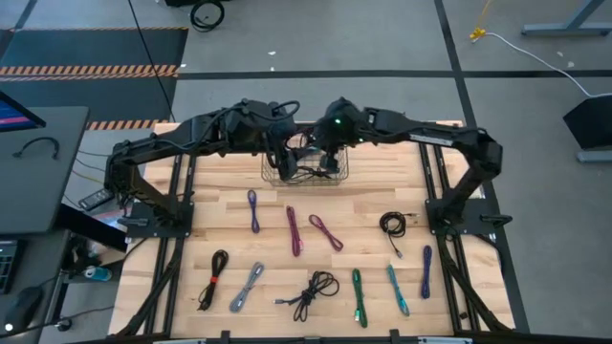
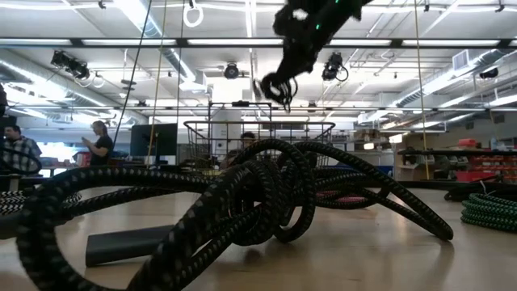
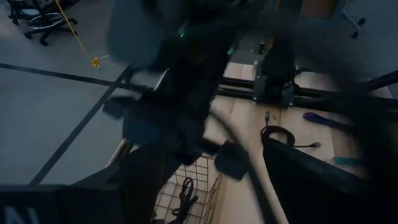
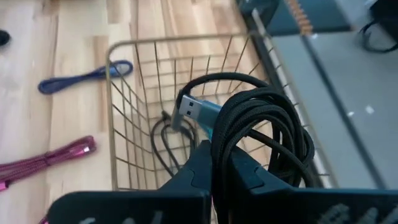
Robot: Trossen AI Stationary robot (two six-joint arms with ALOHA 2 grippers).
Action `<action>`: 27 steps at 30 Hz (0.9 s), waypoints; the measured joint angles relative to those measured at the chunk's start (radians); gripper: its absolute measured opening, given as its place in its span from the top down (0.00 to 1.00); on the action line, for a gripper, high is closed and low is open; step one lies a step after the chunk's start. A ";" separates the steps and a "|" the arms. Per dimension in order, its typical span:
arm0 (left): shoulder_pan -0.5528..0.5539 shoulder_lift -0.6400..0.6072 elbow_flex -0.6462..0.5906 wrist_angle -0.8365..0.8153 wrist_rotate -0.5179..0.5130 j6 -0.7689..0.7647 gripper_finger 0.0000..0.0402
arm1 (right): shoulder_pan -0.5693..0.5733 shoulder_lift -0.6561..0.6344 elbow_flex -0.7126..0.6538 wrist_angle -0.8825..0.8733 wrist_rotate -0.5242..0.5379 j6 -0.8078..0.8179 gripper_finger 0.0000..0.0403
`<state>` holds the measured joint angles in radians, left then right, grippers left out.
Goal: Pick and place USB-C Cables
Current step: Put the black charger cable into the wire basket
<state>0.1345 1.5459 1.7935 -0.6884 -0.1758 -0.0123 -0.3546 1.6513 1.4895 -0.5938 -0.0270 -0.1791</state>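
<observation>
Right gripper [image 4: 214,165] clamps a coiled black braided cable [image 4: 261,124] above the wire mesh basket [image 4: 124,93], frame centre. Left gripper [image 1: 279,143], alongside at upper centre, stands partly open and empty.

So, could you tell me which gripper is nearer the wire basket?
Right. The right gripper hangs over the basket, shut on a black cable; the left gripper, open, sits over the basket's edge.
</observation>
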 joint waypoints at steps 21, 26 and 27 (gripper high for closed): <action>0.000 0.000 0.000 -0.050 0.000 0.009 0.31 | -0.148 0.249 0.000 0.045 -0.201 -0.007 0.96; 0.000 -0.001 0.000 -0.055 0.000 0.031 0.31 | -0.151 0.224 -0.002 0.051 -0.203 0.008 0.96; 0.000 -0.001 0.000 -0.055 -0.005 0.044 0.31 | -0.151 0.209 -0.002 0.060 -0.204 0.008 0.96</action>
<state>0.1345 1.5448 1.7935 -0.7435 -0.1804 0.0315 -0.5056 1.8603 1.4876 -0.5334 -0.2306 -0.1713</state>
